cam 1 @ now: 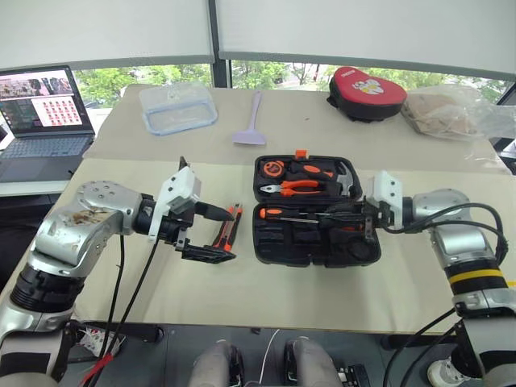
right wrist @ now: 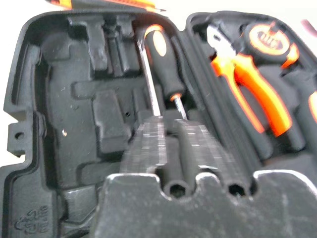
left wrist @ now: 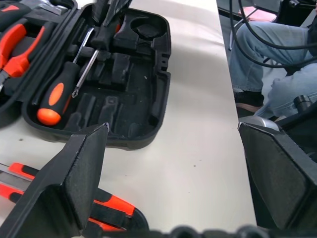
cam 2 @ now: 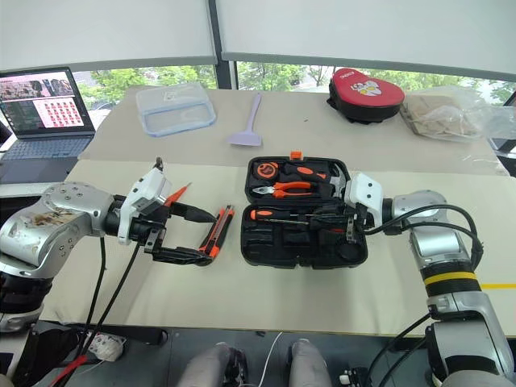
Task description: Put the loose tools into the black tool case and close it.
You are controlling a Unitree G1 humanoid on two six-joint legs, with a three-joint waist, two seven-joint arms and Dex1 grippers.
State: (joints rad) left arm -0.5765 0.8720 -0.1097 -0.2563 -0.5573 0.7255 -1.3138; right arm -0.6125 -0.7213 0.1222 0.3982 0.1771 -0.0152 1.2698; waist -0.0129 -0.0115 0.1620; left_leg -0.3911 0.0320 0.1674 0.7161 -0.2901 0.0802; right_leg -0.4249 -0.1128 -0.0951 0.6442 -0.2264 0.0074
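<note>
Right now the black tool case (cam 1: 310, 234) lies flat open on the beige table (cam 1: 242, 298), its orange latch on the far edge. The right gripper (cam 1: 364, 223) reaches into the near half of the case with its fingers (right wrist: 148, 144) pressed together, their tips at the steel shaft of a black-and-orange screwdriver (cam 1: 294, 215) that lies along the inner edge of that half. Whether they actually pinch the shaft I cannot tell. Just beyond those fingers, in the far half, sit the orange-handled pliers (cam 1: 297, 186) and a round tape measure (cam 1: 272, 168).

The left gripper (cam 1: 216, 234) hangs beside the case's other end, its fingers (left wrist: 74, 173) spread wide and empty. The orange-and-black utility knife (cam 1: 230, 228) lies on the table between and just beneath them, beside the case wall. A slim orange screwdriver (cam 2: 179, 192) shows on the table close behind that gripper.

Well beyond both grippers rest a clear lidded box (cam 1: 177, 107), a lilac scraper (cam 1: 251, 121) and a red-and-black pouch (cam 1: 367, 93).
</note>
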